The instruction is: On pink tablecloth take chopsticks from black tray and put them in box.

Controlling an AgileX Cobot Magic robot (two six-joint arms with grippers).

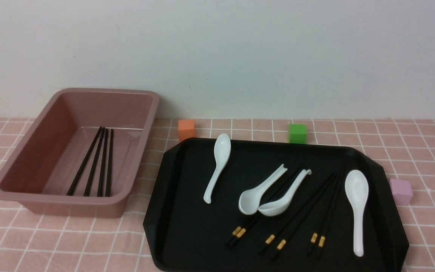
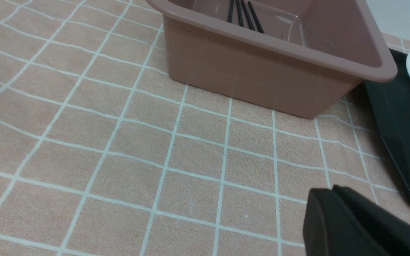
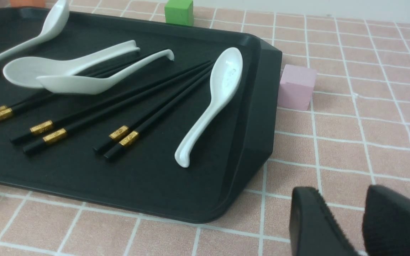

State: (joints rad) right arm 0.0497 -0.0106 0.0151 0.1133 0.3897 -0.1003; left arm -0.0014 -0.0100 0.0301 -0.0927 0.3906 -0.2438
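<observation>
Closed together at its tips, the left claw is showing in the left wrist view, holding nothing and hanging above the pink tablecloth. Beyond it, the box is standing with black chopsticks lying inside.

In the right wrist view, the right claw is keeping a gap between its fingers, with nothing in it, beside the black tray. Three more pairs are lying in the tray. The pair beside the single spoon is looking like the sensible next pick: its gold bands are lying close together, so a claw coming straight down across both sticks should be catching them at once. The middle pair is spreading a little wider and will probably be wanting a wider bite. The last pair is running under two side-by-side spoons, so a slow lift is advisable, lest they come tumbling.

In the front view, four sticks are resting lengthwise in the box; new ones should be going in parallel, well below the rim. The white-lined cloth is covering the worktop and wrinkling slightly, with orange, green and mauve cubes sitting around the tray. A plain pale wall is rising behind.
</observation>
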